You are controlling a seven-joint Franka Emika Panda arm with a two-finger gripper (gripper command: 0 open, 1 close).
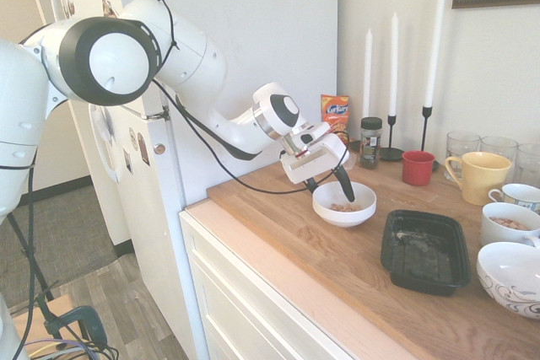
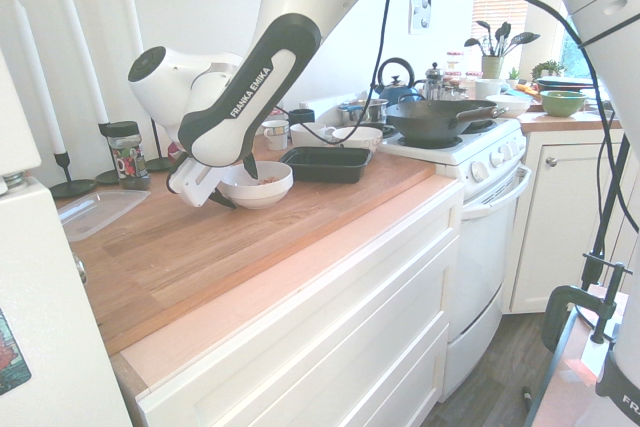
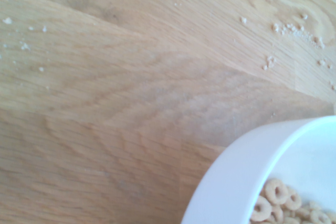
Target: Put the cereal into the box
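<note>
Gripper point(image 1: 331, 185) tilted steeply down at the near rim of the white bowl point(image 1: 343, 204), fingers spread wide, one dark finger point(image 1: 343, 183) dipping over the rim, the other outside it; holding nothing. Seen from the other side, gripper point(image 2: 232, 185) straddling the bowl's point(image 2: 256, 185) wall in the same way.

Cereal point(image 1: 345, 206) lying in the bowl's bottom: small light-tan rings, a loose handful, sharp in the wrist view point(image 3: 278, 205) against smooth, glossy white ceramic point(image 3: 247, 177).

Box point(image 1: 424, 250) standing just beside the bowl, apart from it, on the side away from the arm: shallow black plastic, rectangular, rounded corners, raised rim, shiny inside. Open wood between bowl and box, and a broad bare strip of counter point(image 1: 287, 242) from the bowl out to the front edge.

Counter of pale butcher-block wood, grain running lengthwise, a few crumbs point(image 3: 294, 27) scattered on it near the bowl. White cabinet front below the edge.

Crowded beyond the box: patterned bowl point(image 1: 511, 277), white mug point(image 1: 510, 223), yellow mug point(image 1: 479, 176), all near the counter's far end. Behind the bowl, toward the wall: red cup point(image 1: 418, 167), spice jar point(image 1: 369, 142), orange bag point(image 1: 335, 115), three tall white candles point(image 1: 393, 65) in thin black holders. Clear flat lid point(image 2: 102, 213) lying well apart, on the arm's side of the counter.
</note>
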